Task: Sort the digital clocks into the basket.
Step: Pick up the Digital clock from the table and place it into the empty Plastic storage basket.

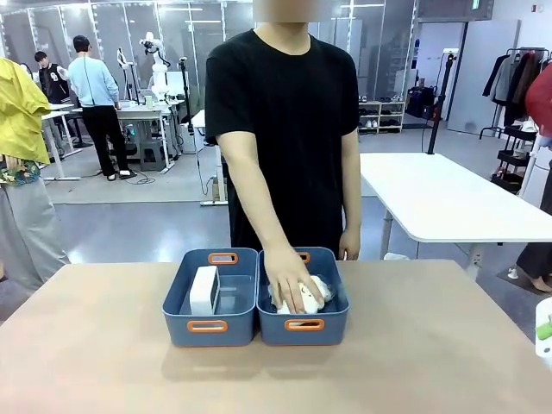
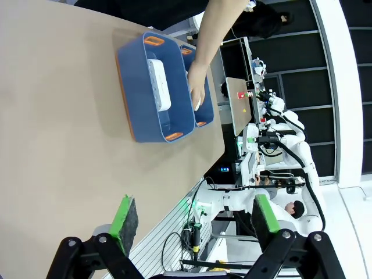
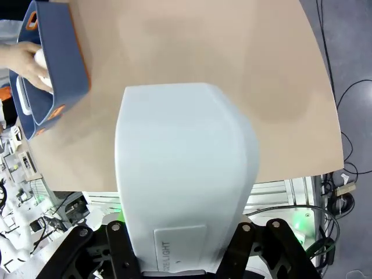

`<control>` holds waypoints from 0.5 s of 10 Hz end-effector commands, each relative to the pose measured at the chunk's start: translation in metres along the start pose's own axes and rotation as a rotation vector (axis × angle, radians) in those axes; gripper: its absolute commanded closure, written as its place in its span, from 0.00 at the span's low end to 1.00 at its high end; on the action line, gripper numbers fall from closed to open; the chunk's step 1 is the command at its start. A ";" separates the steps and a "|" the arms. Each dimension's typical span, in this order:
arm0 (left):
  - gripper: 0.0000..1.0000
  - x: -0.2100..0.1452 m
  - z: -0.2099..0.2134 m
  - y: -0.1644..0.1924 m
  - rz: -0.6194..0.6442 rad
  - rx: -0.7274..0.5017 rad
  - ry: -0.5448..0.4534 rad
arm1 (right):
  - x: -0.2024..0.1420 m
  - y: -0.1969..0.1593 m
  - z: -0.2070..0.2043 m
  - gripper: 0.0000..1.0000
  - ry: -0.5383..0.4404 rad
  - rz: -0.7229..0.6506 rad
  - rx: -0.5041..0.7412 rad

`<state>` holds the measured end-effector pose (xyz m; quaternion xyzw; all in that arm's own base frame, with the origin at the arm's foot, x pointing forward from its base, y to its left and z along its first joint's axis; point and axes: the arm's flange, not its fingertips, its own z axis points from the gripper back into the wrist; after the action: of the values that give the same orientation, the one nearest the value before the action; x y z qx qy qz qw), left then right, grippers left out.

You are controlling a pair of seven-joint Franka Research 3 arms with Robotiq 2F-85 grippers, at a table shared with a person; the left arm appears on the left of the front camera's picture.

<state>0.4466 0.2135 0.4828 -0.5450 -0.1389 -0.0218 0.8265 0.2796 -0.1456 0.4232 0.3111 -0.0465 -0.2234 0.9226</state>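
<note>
Your right gripper (image 3: 181,247) is clenched on the held digital clock (image 3: 183,168), a white rounded-rectangle plastic box. It hangs over the near right part of the pale brown tabletop (image 3: 232,52), well apart from the bins, so this one is not yet sorted. Its screen faces away from the wrist camera. A small label panel (image 3: 180,253) low on the casing carries pale raised letters that read "ZELIGHT"; the start of the word may be cut off. You will find no other writing that can be read.

The second digital clock (image 1: 204,291), the same white plastic box, stands on edge inside the left basket (image 1: 241,333). This is a blue, tapered, rectangular plastic bin with orange-rimmed handle slots. I judge that it marks the bin where your clock belongs.

The right basket (image 1: 332,329), an identical blue bin, sits touching it on the right. It holds soft white-and-brown plush lumps (image 1: 322,291). From the far side, the person's hand (image 1: 293,285) rests flat on them, probably settling them or keeping that bin for plush alone.

Your left gripper (image 2: 195,218) is released, its green-padded jaws wide with nothing between them, above the near left table edge. That seems meant to keep it out of the way. To place your clock you must carry it leftward past the right basket and the hand.
</note>
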 end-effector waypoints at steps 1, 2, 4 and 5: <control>0.00 0.003 -0.001 -0.003 0.010 0.011 -0.010 | -0.003 -0.005 -0.002 0.60 -0.002 0.026 0.000; 0.00 0.003 -0.001 -0.003 0.010 0.011 -0.010 | -0.002 -0.006 -0.006 0.60 -0.002 0.033 0.014; 0.00 0.003 -0.001 -0.003 0.010 0.011 -0.010 | 0.000 0.000 0.000 0.60 0.000 0.003 0.000; 0.00 0.003 -0.001 -0.003 0.010 0.011 -0.010 | 0.000 0.000 0.000 0.60 0.000 0.003 0.000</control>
<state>0.4466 0.2136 0.4828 -0.5450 -0.1389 -0.0217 0.8265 0.2800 -0.1448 0.4226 0.3105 -0.0463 -0.2200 0.9236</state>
